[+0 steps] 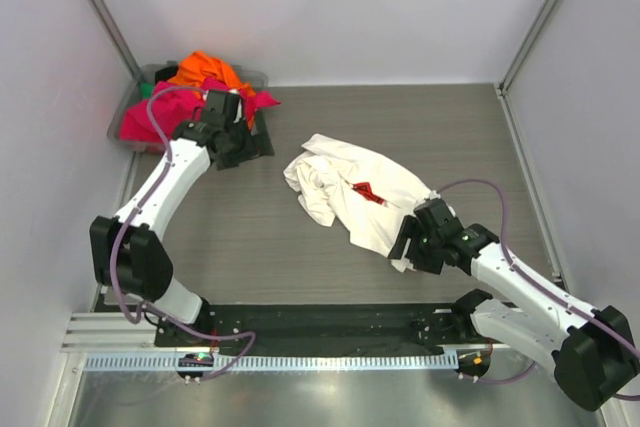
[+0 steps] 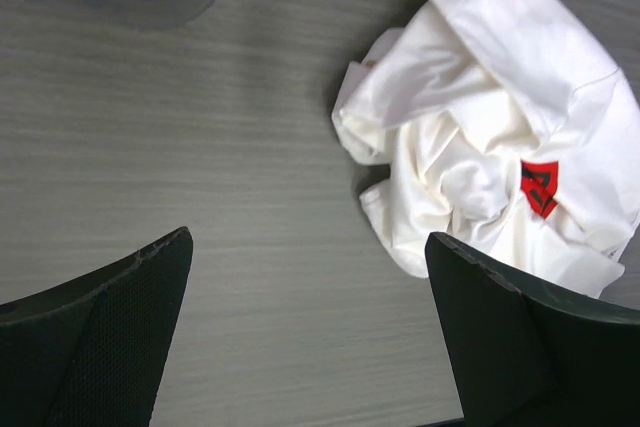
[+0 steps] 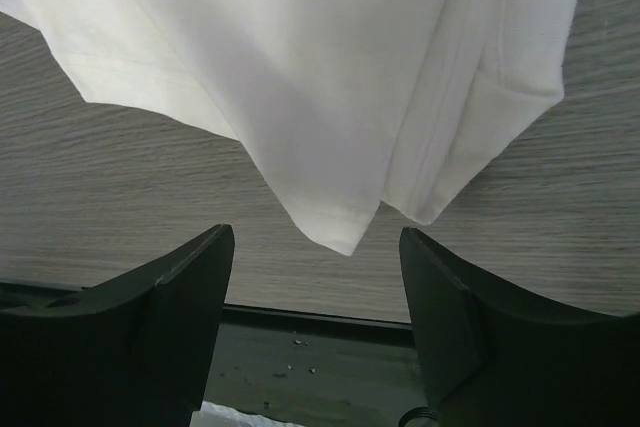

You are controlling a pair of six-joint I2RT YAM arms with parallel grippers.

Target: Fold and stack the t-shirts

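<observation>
Nothing folded yet. Crumpled cream-white cloth t-shirt (image 1: 340, 172) lies loose; pink and orange shirts (image 1: 205, 74) sit in grey plastic bin (image 1: 148, 74). Your left gripper (image 2: 308, 247) and right gripper (image 3: 315, 242) gape, empty.

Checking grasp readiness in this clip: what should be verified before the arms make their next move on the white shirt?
1. Left gripper open, empty: ok.
2. Right gripper open, empty: ok.
3. White t-shirt spread flat: not ok, crumpled.
4. Hem corner lined up ahead of Right gripper: ok.
5. Left gripper above the shirt: not ok, bare table below.
6. Right gripper height over table: cannot tell.
</observation>
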